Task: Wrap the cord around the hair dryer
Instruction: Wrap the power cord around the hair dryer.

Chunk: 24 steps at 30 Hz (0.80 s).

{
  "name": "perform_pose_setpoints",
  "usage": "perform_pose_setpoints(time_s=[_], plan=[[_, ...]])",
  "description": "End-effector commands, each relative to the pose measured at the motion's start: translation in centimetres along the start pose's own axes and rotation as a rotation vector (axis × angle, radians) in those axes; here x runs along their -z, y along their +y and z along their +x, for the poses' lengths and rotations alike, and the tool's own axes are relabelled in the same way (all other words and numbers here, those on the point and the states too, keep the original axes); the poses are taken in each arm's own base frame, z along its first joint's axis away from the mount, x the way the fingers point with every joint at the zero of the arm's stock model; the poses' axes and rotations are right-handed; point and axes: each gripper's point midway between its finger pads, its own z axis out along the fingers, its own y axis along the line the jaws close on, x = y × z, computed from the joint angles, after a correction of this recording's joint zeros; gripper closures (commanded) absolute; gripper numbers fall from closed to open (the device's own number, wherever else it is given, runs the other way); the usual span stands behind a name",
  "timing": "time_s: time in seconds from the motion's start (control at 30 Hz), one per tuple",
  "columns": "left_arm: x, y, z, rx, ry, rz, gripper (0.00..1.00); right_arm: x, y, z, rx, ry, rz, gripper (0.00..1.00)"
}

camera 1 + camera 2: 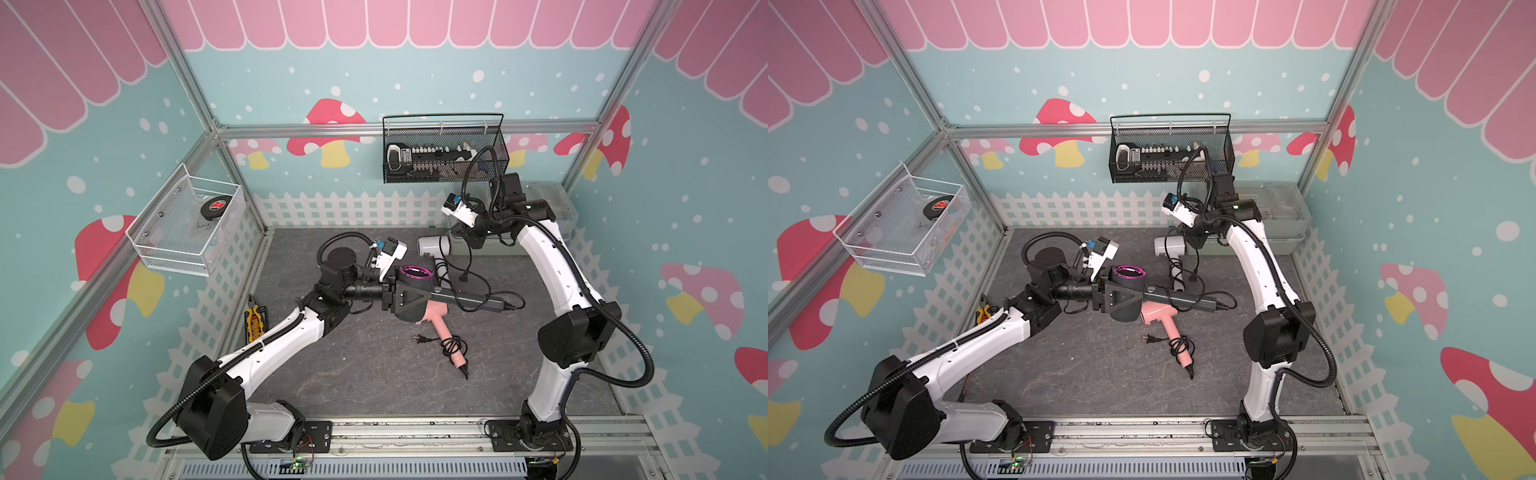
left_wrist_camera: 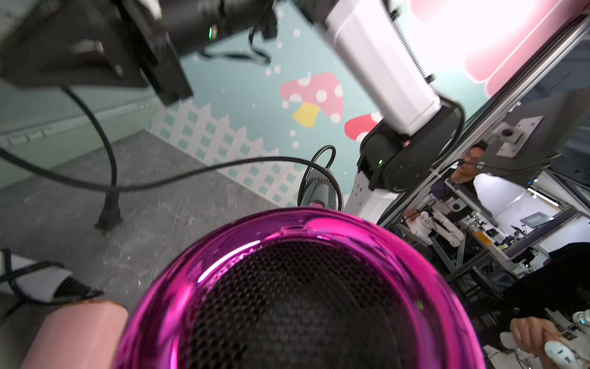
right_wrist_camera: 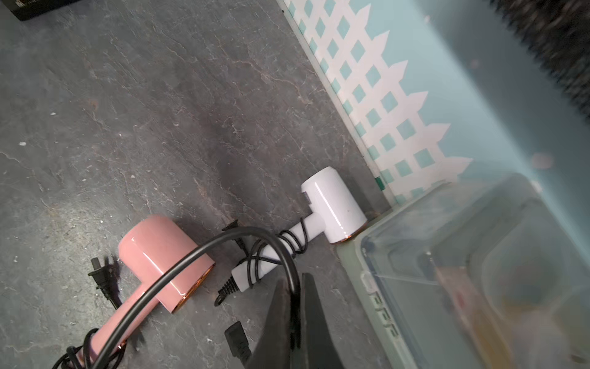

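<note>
Top views: hair dryer (image 1: 417, 284) handle (image 1: 473, 300) points toward right arm (image 1: 552, 270).

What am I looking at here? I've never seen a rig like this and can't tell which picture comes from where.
Two white robot arms stand at the near edge of a grey table, and each arm ends in a pincer. Two pictures look down on the whole scene from above. The other two come from a camera on each arm's wrist.

The left pincer grips a dark hair dryer with a magenta ring and holds it off the table. The right pincer is shut on a black cord that seems to run from that dryer's handle, and holds it up near the back wall.

A pink hair dryer and a white hair dryer lie on the table. Each already has its cord coiled round its handle.
</note>
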Motion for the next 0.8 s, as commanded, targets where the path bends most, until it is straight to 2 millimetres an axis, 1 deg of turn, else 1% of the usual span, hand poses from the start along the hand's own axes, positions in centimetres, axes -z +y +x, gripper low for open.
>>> perform_pose_setpoints(time_s=[0.0,0.2,0.27,0.3,0.4,0.5,0.63,0.7,0.77], plan=[[2.0,-3.7,-4.6,-0.112,-0.151,0.126,1.00,1.3,0.7,-1.1,-0.074,-0.174,-0.067,1.00],[3.8,-3.5,-6.8,-0.129,-0.246,0.140,1.00,2.0,1.1,0.7,-0.197,-0.275,-0.105,1.00],[4.0,-3.5,-7.1,-0.133,-0.263,0.143,1.00,1.9,1.4,1.3,-0.229,-0.286,-0.109,1.00],[4.9,-2.9,-7.7,-0.144,-0.286,0.117,1.00,1.8,1.5,1.6,-0.247,-0.291,-0.115,1.00],[5.7,-2.1,-8.5,-0.148,-0.328,0.086,1.00,1.6,2.1,1.9,-0.289,-0.315,-0.129,1.00],[6.5,-0.8,-9.4,-0.131,-0.387,0.048,1.00,1.7,2.6,1.9,-0.337,-0.349,-0.130,1.00],[8.2,2.0,-10.8,-0.083,-0.499,-0.050,1.00,2.1,4.0,1.8,-0.367,-0.393,-0.106,1.00],[9.0,3.4,-11.5,-0.066,-0.549,-0.096,1.00,1.8,5.5,1.6,-0.349,-0.377,-0.101,1.00],[9.5,4.9,-12.0,-0.047,-0.575,-0.155,1.00,1.1,7.7,0.9,-0.309,-0.343,-0.119,1.00]])
